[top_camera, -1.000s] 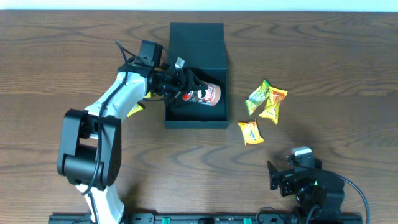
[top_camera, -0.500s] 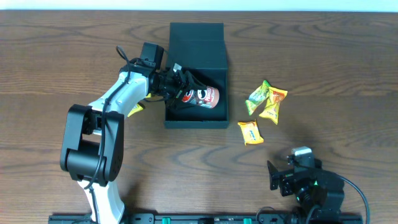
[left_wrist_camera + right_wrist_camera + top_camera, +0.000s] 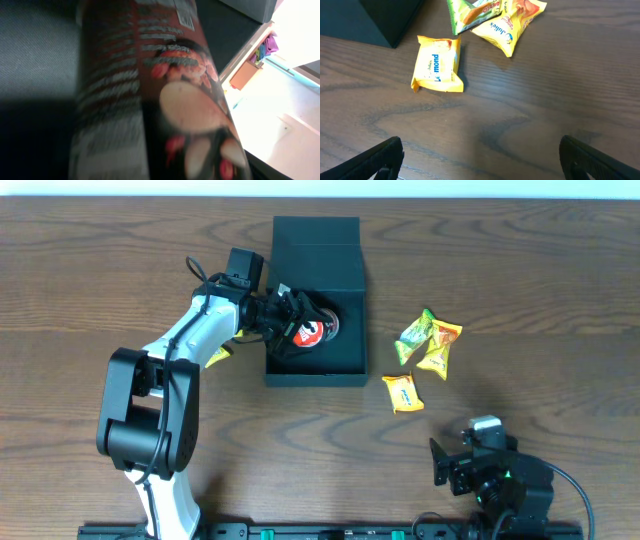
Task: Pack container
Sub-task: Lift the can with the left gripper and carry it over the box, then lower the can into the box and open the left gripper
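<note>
The dark teal container stands open at the table's middle back, its flap lid folded away behind it. My left gripper reaches into it from the left and is part open around a small red can, which is tipped so its end faces up. The can fills the left wrist view, with the container's dark inside behind it. My right gripper is open and empty, low over the table at the front right.
A yellow snack packet lies just right of the container's front corner and shows in the right wrist view. Green and yellow packets lie further right. Another yellow packet lies under my left arm.
The red can has turned in my left gripper from lying on its side to end-up inside the container. The right arm has not moved.
</note>
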Robot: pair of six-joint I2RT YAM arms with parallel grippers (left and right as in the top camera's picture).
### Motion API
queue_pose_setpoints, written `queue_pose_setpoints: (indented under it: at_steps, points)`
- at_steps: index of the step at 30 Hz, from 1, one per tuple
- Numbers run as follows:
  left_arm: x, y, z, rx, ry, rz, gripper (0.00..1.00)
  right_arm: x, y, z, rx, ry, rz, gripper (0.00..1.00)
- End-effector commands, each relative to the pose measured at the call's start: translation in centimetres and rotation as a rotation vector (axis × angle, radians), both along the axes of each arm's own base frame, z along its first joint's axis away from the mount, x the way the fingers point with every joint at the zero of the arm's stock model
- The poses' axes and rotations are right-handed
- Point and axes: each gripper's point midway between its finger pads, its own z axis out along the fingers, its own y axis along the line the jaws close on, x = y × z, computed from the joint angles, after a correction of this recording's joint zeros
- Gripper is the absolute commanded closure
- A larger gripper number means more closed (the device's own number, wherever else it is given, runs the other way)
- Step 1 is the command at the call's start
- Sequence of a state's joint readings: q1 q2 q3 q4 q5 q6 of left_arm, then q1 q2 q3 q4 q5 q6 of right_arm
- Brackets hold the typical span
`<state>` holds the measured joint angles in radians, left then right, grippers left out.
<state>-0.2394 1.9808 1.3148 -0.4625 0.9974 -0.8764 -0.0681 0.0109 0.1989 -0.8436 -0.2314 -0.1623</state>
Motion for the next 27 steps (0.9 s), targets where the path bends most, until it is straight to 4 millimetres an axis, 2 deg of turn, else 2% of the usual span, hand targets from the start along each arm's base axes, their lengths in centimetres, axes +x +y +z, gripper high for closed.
queue_pose_setpoints:
  at_steps: [1,7,11,18,21,25,27]
  points:
    - [0.2,0.5,-0.8,0.038,0.02,0.029,0.24,-0.1,0.1,-0.3,-0.003,0.004,0.012,0.01]
    - [0.1,0.4,-0.7,0.035,0.02,0.024,0.27,-0.1,0.1,-0.3,-0.003,0.004,0.012,0.01]
    - [-0.2,-0.1,-0.7,0.036,-0.045,-0.032,0.29,-0.1,0.1,-0.3,-0.003,0.004,0.012,0.01]
    - [-1.1,-1.9,-0.3,0.005,-0.155,-0.146,0.29,-0.1,0.1,-0.3,-0.003,0.004,0.012,0.01]
    - [-0.9,-2.6,-0.1,0.002,-0.191,-0.159,0.29,-0.1,0.2,-0.3,-0.003,0.004,0.012,0.01]
    - [-0.7,-2.1,-1.2,0.076,-0.217,-0.161,0.29,-0.1,0.1,-0.3,-0.003,0.004,0.012,0.01]
    - [-1.1,-1.3,-2.1,0.131,-0.216,-0.181,0.18,-0.1,0.1,-0.3,-0.003,0.004,0.012,0.01]
